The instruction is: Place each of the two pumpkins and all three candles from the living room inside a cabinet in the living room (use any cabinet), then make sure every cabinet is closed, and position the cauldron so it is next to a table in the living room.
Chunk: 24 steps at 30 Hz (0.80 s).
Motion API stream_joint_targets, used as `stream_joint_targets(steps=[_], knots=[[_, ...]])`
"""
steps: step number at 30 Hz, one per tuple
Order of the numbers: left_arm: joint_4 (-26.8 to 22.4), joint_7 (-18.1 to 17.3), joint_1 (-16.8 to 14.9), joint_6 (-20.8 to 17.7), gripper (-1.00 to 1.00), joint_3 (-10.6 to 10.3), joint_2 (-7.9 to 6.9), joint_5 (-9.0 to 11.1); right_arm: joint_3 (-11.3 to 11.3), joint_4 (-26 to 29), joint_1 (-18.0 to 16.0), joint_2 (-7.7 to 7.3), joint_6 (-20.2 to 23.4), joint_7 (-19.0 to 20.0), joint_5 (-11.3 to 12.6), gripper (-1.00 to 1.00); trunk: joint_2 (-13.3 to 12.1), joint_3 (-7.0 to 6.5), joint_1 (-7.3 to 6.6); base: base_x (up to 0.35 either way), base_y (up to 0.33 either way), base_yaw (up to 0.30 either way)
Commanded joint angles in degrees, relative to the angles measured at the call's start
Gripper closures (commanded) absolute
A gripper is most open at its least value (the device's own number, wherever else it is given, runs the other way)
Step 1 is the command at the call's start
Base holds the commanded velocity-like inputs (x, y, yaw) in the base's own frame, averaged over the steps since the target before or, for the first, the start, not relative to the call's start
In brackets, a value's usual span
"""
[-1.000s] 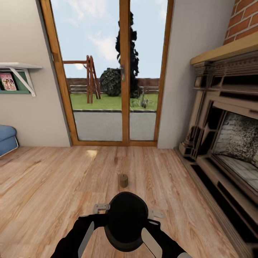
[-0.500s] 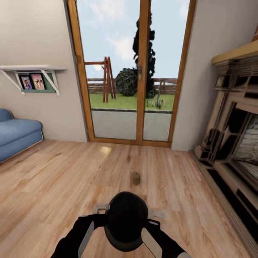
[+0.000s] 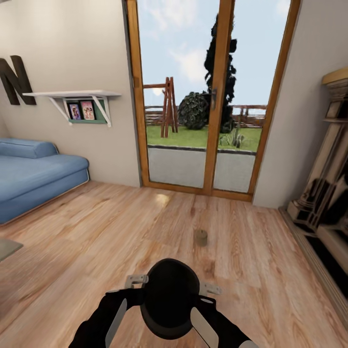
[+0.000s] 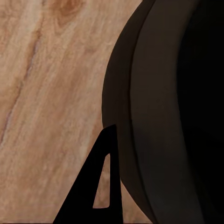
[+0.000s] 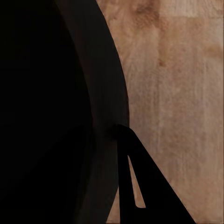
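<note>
1. Room: light wood plank floor (image 3: 96, 251), beige walls, wood-framed glass patio door (image 3: 212, 96) upper centre with lawn and a wooden frame outside.
2. Left edge: blue upholstered sofa (image 3: 34, 171). Above it a white bracket wall shelf (image 3: 72, 94) with small framed pictures under it, and a dark letter "N" on the wall at upper left.
3. Right edge: carved beige-and-black fireplace surround (image 3: 328, 193), partly cut off by the frame.
4. Task item: one short stubby beige-grey cylinder candle (image 3: 200, 237) stands upright on the floor, just below frame centre, in front of the door, well apart from sofa and fireplace.
5. Bottom centre: round black cauldron-like pot (image 3: 169, 297) sits between the two black arms, close to the robot body.
6. Left wrist view: the pot's dark curved wall (image 4: 163, 116) beside floor planks, one dark triangular fingertip (image 4: 100, 186) at its edge. Right wrist view mirrors this, fingertip (image 5: 140, 186) against the wall.
7. Jaws state, left and right: cannot tell. One finger visible each, opening hidden.
</note>
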State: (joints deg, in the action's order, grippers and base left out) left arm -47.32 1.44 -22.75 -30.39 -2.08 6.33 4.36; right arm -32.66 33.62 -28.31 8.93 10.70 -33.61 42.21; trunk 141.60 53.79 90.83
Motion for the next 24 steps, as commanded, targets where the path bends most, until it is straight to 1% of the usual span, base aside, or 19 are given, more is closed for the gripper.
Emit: stream_joint_targets(steps=[1, 12, 24], knots=[[-0.05, 0.23, -0.02, -0.29, 1.0, -0.03, -0.01, -0.14, -0.12, 0.74, -0.08, -0.05, 0.3, -0.4, -1.08, 1.0, 0.03, 0.05, -0.03, -0.142, 0.0, 0.291], [-0.05, 0.23, -0.02, -0.31, 1.0, -0.03, -0.01, -0.14, -0.12, 0.79, -0.08, -0.05, 0.3, -0.4, -1.08, 1.0, 0.03, 0.05, -0.03, -0.116, 0.0, 0.291], [-0.05, 0.23, -0.02, -0.34, 1.0, -0.03, -0.01, -0.14, -0.12, 0.83, -0.08, -0.05, 0.33, -0.4, -1.08, 1.0, 0.03, 0.05, -0.03, -0.007, 0.0, 0.291]])
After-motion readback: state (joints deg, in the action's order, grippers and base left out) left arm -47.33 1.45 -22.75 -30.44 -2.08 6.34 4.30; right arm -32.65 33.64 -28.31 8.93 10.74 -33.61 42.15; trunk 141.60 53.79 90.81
